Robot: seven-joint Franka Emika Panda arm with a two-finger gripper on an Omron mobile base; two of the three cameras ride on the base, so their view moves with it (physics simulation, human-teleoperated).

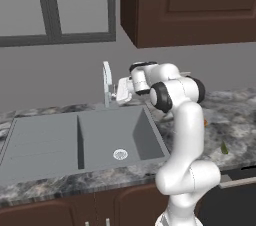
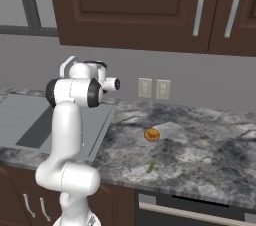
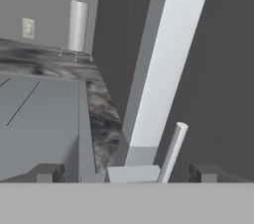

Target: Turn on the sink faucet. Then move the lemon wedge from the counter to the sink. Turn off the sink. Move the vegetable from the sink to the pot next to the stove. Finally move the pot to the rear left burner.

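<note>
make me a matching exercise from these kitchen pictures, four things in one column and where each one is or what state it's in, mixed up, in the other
Things:
1. sink faucet
2. lemon wedge
3. gripper
4. drain

Places or states:
A. open, with the faucet's thin lever between its fingertips
B. on the floor of the sink's right basin
C. upright at the back rim of the sink
D. lying on the marbled counter, right of the sink

Pairs: 1-C, 2-D, 3-A, 4-B

Both base views are looking down over the arm at the counter [image 1: 235,120], the hand view facing the faucet [image 3: 163,69] closely.
</note>
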